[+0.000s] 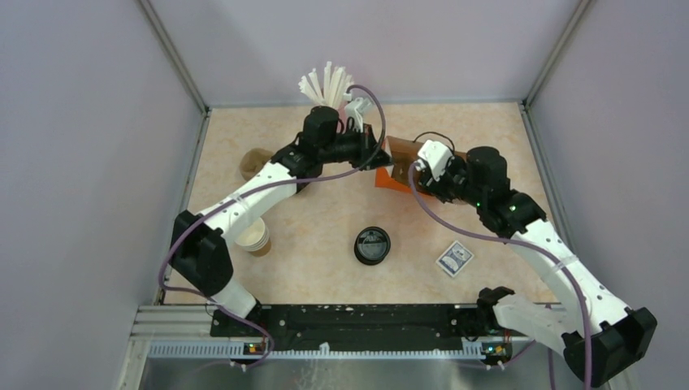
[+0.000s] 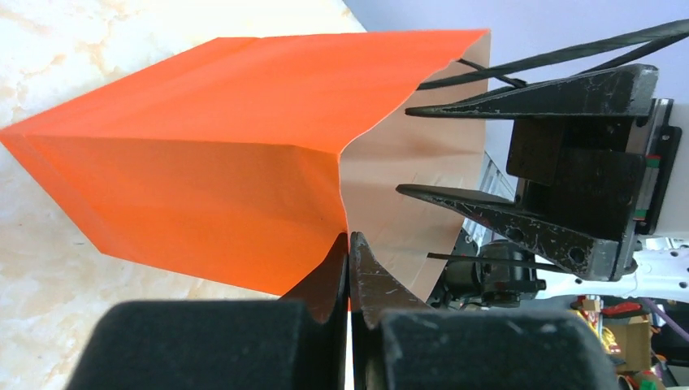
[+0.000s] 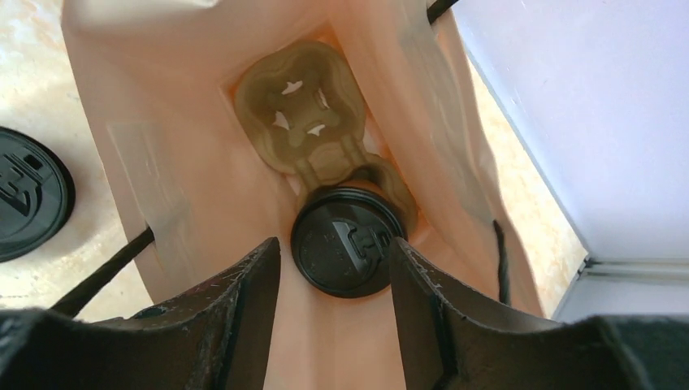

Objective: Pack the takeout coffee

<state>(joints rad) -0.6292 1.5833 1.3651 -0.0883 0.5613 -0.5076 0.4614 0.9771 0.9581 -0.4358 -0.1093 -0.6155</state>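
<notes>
Coffee cup; round black embossed lid

On the marbled table, a black lid is laid centrally, a blue card to its right. Paper cups are set left, an orange bag far.

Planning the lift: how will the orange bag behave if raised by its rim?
The orange bag is thin creased paper, so probably floppy; its pinched rim may crumple. With the takeout coffee inside, it's likely bottom-heavy and could sag or swing.
</notes>
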